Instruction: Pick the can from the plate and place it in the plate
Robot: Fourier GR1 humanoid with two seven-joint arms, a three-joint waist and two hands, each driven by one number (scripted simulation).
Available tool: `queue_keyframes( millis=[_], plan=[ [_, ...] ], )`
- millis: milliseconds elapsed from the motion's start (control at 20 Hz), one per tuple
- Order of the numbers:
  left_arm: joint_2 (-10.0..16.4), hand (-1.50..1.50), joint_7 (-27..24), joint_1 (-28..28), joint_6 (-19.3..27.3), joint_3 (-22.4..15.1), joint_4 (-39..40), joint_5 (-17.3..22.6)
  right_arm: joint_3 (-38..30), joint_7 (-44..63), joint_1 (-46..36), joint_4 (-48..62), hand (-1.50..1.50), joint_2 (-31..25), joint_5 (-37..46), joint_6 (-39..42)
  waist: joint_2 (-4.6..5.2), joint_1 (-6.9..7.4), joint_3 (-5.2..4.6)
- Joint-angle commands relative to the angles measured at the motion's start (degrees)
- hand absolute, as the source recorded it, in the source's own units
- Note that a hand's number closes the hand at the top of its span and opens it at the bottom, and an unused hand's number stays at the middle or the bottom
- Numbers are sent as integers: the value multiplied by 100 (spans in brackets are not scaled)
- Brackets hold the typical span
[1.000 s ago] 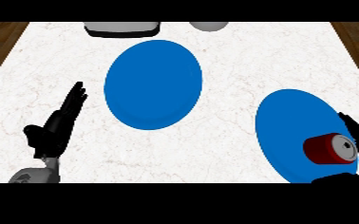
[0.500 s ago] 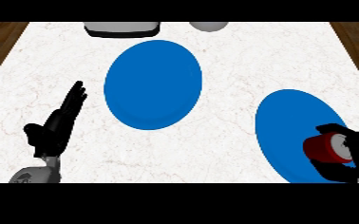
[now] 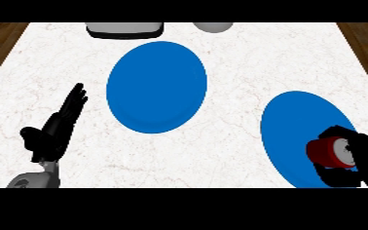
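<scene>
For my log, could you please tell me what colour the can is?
The can is red; head view shows it.

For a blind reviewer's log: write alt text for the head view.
The robot's black right hand curls round a red cylindrical can standing upright over the right-hand round blue plate. A second round blue plate sits mid-way on the white marble counter; the black left hand rests open at lower left, fingers up.
</scene>
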Motion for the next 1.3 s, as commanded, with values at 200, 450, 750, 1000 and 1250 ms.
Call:
queue_keyframes(
  millis=[200,450,750,1000,1250],
  plan=[
    [-128,0,-102,496,-41,-81,-391,-113,1184,259,-227,-17,150,834,1464,-822,15,71,35],
    [-88,0,-67,224,-53,78,-197,-121,1630,438,-11,-1028,150,983,1972,-870,12,17,32],
    [-101,0,-18,66,-59,142,13,-177,2355,980,286,-2588,150,1174,2376,-356,11,-3,31],
    [-197,0,-254,-420,16,193,593,-297,2662,1278,-230,-3186,150,1302,2978,-238,23,-21,28],
    [-389,0,4,74,101,-24,-75,-377,2997,1566,-1006,-3300,150,1619,3618,-107,15,31,31]
  ],
)
